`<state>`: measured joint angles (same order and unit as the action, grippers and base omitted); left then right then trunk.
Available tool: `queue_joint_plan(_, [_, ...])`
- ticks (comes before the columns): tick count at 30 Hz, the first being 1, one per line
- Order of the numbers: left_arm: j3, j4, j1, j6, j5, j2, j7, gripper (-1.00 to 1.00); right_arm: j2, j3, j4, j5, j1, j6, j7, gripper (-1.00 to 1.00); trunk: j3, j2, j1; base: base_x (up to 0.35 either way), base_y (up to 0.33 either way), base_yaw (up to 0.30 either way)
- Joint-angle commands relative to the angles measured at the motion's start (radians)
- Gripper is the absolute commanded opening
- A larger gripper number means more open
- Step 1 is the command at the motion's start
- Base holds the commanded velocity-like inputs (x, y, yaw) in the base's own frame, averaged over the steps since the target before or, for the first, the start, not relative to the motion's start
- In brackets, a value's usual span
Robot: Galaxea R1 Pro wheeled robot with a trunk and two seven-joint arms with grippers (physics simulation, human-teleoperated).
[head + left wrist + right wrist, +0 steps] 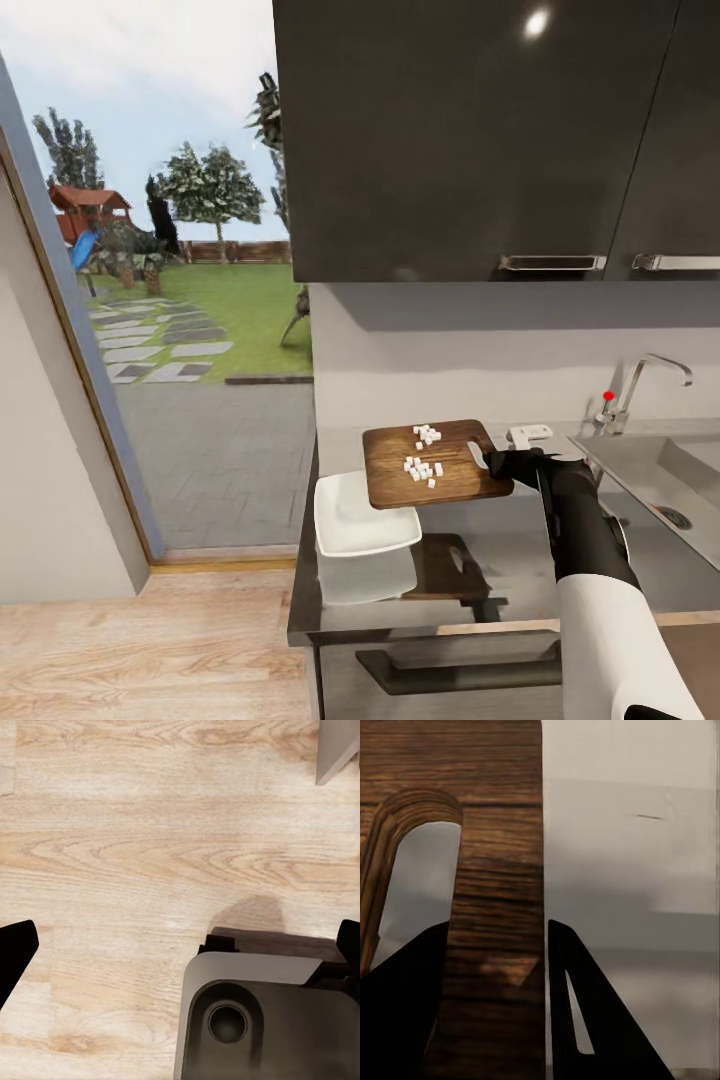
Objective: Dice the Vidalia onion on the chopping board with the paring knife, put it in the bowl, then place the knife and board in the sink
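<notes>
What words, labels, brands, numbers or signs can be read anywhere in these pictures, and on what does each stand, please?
None: no text, number or sign can be read in any view.
The chopping board, held up by the right gripper with diced onion on it, shows bare wood grain.
The bowl, the sink and the dark wall cabinets are unmarked.

The right end effector (495,967) clamps the chopping board (499,870) at its end, one dark finger (401,1012) at the oblong handle slot (416,885), the other finger (600,1020) beyond the board's edge. Glossy grey tabletop (637,870) lies behind, blurred.
</notes>
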<state>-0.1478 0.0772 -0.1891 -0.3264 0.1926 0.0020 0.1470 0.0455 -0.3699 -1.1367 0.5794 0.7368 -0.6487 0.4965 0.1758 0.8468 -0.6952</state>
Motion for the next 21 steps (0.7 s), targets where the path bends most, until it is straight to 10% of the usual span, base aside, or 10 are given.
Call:
queue_joint_plan(1, [-0.009, 0.003, -0.002, -0.006, 0.008, 0.000, 0.000, 1.00, -0.001, -0.003, -0.001, 0.011, 0.001, -0.002, 0.010, -1.00, 0.002, 0.001, 0.000, 0.000, 0.000, 0.000])
queue_joint_plan(8, [-0.009, 0.003, -0.001, -0.006, 0.008, 0.000, 0.000, 1.00, 0.000, 0.096, -0.007, 0.015, 0.002, -0.002, 0.005, -1.00, 0.001, 0.001, 0.000, 0.000, 0.000, 0.000])
queue_joint_plan(21, [-0.009, 0.003, -0.001, -0.008, 0.008, 0.000, 0.000, 1.00, 0.002, 0.109, -0.009, 0.016, 0.002, -0.005, 0.002, -1.00, -0.018, 0.001, 0.000, 0.000, 0.000, 0.000])
